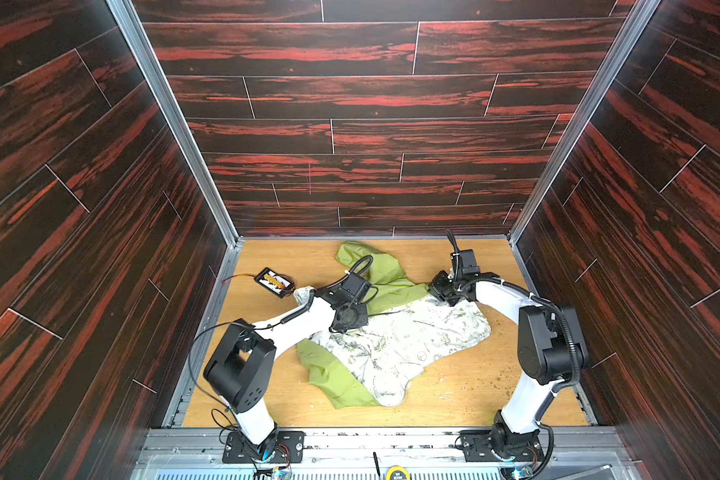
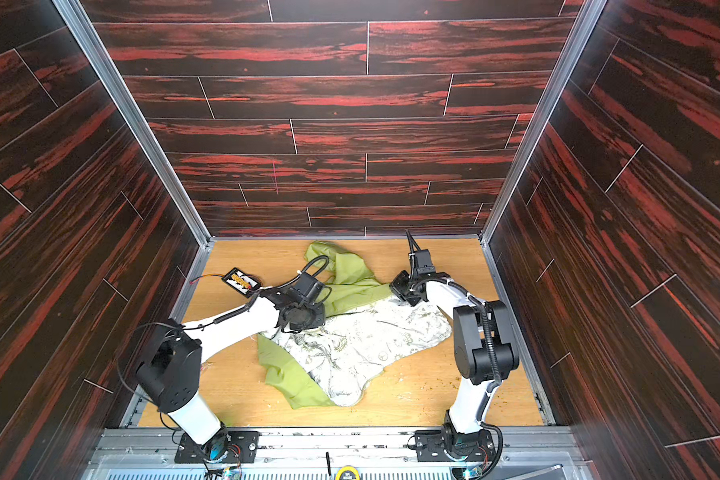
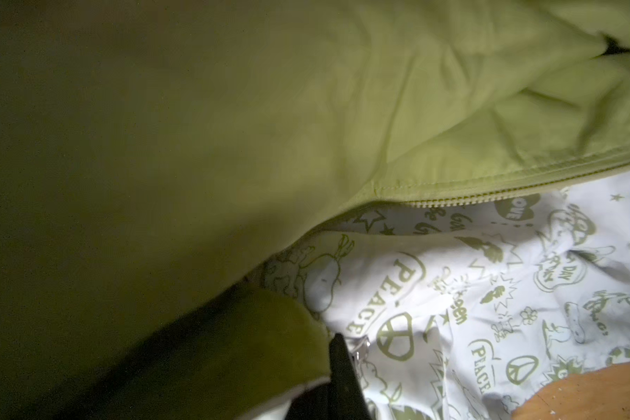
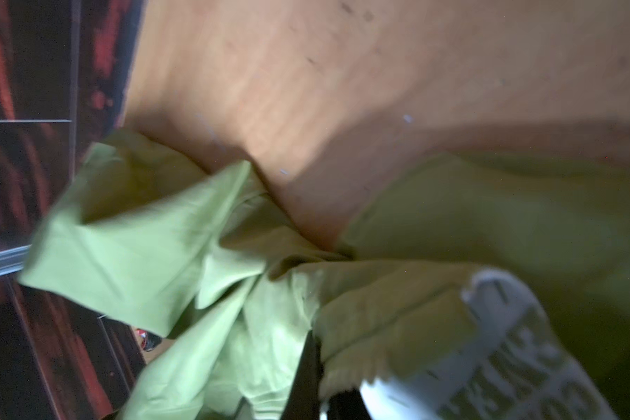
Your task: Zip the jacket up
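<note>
The jacket (image 1: 400, 345) (image 2: 358, 345) lies spread open on the wooden table, white patterned lining up, with lime-green outer fabric folded at its far and near edges. My left gripper (image 1: 341, 326) (image 2: 296, 326) holds up the jacket's left edge. In the left wrist view the left gripper (image 3: 333, 349) is shut on a green edge fold, with a metal zipper pull (image 3: 360, 345) beside the black finger and a run of zipper teeth (image 3: 488, 192) farther off. My right gripper (image 1: 439, 291) (image 2: 400, 291) sits at the jacket's far right corner. The right wrist view shows the right gripper (image 4: 315, 349) shut on bunched green fabric.
A small black device (image 1: 273, 282) (image 2: 242, 280) with an orange label and wires lies at the far left of the table (image 1: 454, 395). Dark red wood-panel walls enclose three sides. A yellow tape measure (image 1: 396, 473) sits on the metal front rail.
</note>
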Controlling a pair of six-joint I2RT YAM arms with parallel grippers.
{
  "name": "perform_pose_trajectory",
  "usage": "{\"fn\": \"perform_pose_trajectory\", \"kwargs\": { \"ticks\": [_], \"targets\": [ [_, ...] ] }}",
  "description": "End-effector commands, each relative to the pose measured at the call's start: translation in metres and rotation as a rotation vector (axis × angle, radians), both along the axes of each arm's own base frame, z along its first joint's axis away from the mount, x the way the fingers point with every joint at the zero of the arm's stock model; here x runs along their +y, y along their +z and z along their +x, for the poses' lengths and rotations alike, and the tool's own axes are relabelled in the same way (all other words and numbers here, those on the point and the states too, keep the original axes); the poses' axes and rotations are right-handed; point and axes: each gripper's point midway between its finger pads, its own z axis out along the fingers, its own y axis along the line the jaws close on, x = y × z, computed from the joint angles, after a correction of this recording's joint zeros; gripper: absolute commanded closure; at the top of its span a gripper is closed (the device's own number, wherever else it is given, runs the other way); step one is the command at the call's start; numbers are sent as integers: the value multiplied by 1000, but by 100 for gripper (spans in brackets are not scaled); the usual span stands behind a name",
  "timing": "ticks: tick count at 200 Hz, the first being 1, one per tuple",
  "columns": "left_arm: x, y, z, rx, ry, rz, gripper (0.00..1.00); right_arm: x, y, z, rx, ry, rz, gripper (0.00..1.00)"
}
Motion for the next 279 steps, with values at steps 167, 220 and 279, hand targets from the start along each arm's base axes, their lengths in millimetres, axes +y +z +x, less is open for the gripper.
{"fn": "perform_pose_trajectory", "kwargs": {
  "ticks": [167,220,279],
  "targets": [
    [92,182,-77,-292,81,-209,100,48,178,159,-358,224,151,100],
    [94,139,-122,-153,95,-292,100,81,176,167,-388,283,262,100],
    [94,60,-159,48,142,-326,100,128,114,144,-264,378,202,100]
  ]
}}
